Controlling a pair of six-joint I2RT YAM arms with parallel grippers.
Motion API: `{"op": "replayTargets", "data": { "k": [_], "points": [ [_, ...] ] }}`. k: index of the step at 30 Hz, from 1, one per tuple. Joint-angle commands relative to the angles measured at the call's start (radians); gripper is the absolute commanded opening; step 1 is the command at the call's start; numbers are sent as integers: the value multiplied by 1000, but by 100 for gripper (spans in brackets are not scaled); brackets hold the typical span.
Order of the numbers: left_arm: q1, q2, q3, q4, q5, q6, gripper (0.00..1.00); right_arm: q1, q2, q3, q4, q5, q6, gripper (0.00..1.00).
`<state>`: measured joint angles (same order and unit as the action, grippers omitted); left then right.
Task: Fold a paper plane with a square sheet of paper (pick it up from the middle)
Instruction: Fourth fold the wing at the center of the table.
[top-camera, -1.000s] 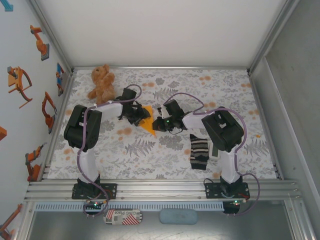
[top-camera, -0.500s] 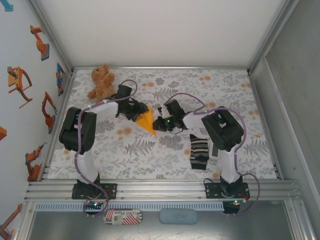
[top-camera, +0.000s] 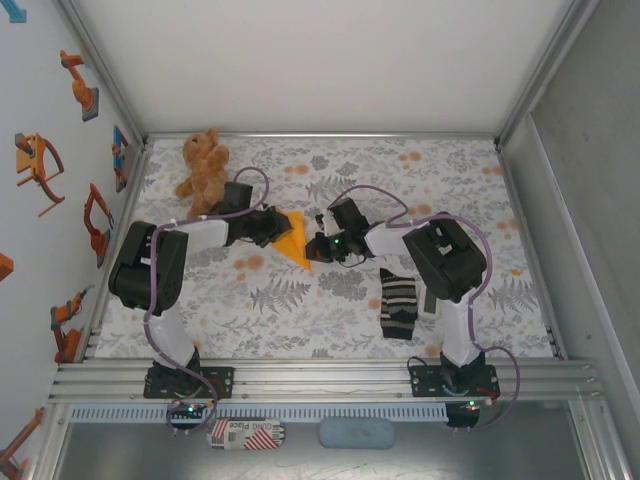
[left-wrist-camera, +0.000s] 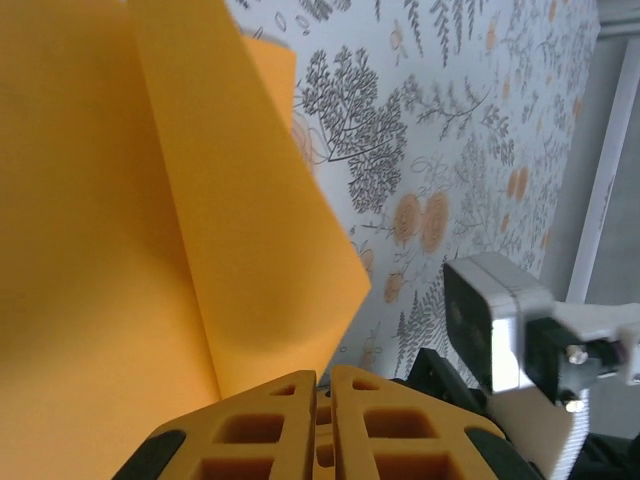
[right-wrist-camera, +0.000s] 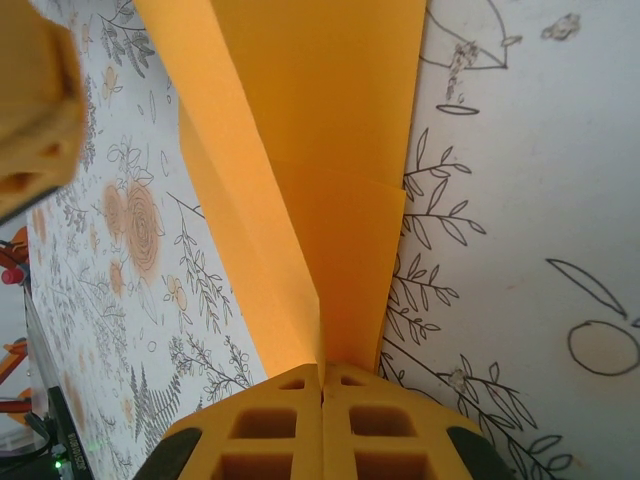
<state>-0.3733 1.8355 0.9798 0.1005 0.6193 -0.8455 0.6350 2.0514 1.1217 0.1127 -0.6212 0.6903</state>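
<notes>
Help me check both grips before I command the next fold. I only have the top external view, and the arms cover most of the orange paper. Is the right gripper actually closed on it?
Observer: Yes. In the right wrist view the right gripper is shut, and the orange paper runs straight into the seam between its fingers.
Operator: And the left one?
Observer: In the left wrist view the left gripper has its fingers slightly apart, with the paper's lower edge meeting their tips.
Operator: Is the paper lying flat?
Observer: No. The right wrist view shows overlapping folded layers, with a crease running down to the fingers.
</notes>
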Motion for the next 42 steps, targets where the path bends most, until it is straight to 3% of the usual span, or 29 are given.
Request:
{"op": "replayTargets", "data": {
  "k": [1,11,42],
  "points": [
    [-4,31,-9,115,74,-16,11,0,61,-7,-99,38,1,4],
    [-9,94,-6,186,105,-59,11,0,66,-6,-104,37,2,4],
    [-5,143,11,80,8,-52,8,-1,73,2,-132,24,-8,9]
  ]
}}
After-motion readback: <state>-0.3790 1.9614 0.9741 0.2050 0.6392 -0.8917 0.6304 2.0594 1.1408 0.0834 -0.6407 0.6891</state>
